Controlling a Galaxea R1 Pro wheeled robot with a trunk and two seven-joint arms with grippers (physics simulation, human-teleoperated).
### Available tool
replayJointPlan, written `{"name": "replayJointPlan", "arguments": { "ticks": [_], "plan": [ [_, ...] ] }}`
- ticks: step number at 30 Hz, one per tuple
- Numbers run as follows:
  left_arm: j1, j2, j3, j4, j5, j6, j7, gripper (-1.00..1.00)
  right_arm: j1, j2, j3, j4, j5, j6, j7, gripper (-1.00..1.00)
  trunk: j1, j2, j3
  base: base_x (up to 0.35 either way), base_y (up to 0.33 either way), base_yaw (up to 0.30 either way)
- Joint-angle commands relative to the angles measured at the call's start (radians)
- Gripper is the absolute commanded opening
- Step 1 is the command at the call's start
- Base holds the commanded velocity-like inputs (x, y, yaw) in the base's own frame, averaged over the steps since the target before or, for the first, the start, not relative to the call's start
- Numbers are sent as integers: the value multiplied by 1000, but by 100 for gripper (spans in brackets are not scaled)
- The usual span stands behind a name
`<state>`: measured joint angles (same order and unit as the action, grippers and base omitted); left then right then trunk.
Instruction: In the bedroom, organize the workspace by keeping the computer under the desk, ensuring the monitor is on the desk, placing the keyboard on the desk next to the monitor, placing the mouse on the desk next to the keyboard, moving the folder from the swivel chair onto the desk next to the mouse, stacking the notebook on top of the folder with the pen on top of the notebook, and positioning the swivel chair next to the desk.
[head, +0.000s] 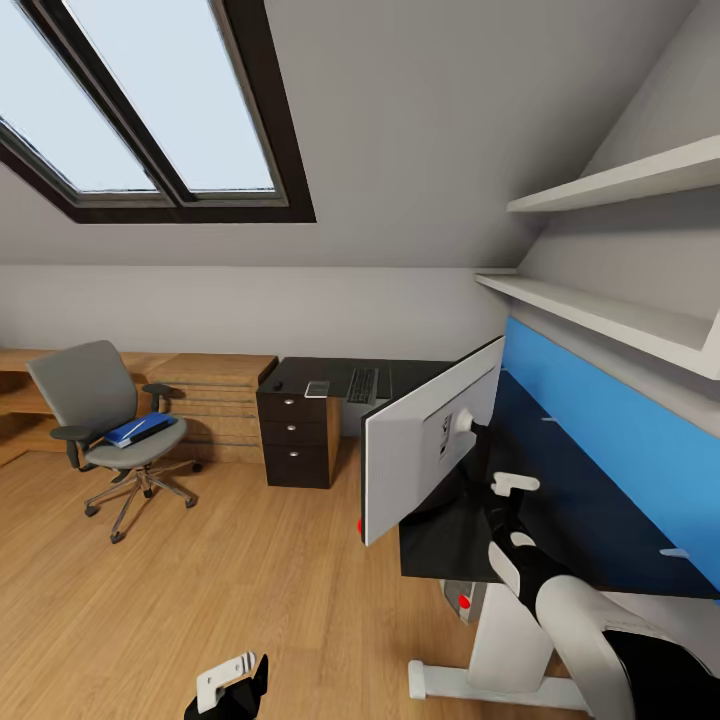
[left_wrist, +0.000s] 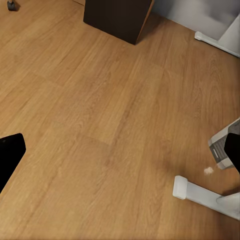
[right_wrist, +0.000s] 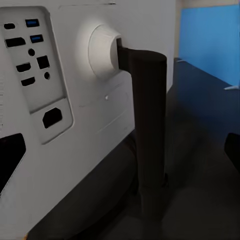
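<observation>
Attic bedroom, workspace tidy-up under way: the wide flat monitor (head: 425, 450), silver-grey back w/ a port panel, stands on the long glossy black desk (head: 580, 520) near its front edge, back turned to the robot. The right gripper (head: 500, 478) sits just behind the thin black neck (right_wrist: 149, 135). In the right wrist view the neck rises between the two dark fingertips at the frame edges, which stand wide apart and touch nothing. That line-up looks like an approach to grip the stand, the sturdiest hold on a screen this broad, prob. to turn or shift it; that is a judgement only.

The left gripper (head: 232, 688) hangs low over the light wood floor (left_wrist: 100, 125), clear of the work, fingers (left_wrist: 10, 152) spread and empty.

The small silver-grey computer tower (head: 465, 598), red light on front, sits below the desktop beside the white pedestal leg (head: 505, 640), so that part reads as done.

Other items wait well apart from both grippers. The slim dark-keyed keyboard (head: 362, 385) and a small grey notebook (head: 317, 389) lie on a second black top above a dark drawer unit (head: 294, 438). The bright blue folder (head: 140, 428) rests on the seat of the grey swivel chair (head: 100, 415) across the room, by the low oak shelving (head: 215, 400). Mouse and pen: too small to tell.
</observation>
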<state>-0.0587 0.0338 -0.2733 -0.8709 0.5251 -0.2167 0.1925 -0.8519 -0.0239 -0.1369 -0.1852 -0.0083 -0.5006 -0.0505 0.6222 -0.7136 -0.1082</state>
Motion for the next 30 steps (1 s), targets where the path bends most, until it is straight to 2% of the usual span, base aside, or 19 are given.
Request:
{"name": "replayJointPlan", "arguments": {
  "ticks": [1,8,19,30],
  "plan": [
    [-1,2,-7,0,9,-6,8,100,-1,0,-1,4,1,-17,-1,100,0,-1,-2,2,0,0],
    [-1,2,-7,0,10,-6,9,100,-1,-5,-1,31,9,-73,-2,100,0,-1,-2,0,0,0],
    [-1,2,-7,0,9,-6,10,100,-1,-8,-1,45,10,-82,-2,100,0,-1,-2,0,0,0],
    [-1,3,-6,0,9,-6,10,100,-1,-6,-1,66,11,-80,-2,100,42,-78,-36,0,0,0]
  ]
}}
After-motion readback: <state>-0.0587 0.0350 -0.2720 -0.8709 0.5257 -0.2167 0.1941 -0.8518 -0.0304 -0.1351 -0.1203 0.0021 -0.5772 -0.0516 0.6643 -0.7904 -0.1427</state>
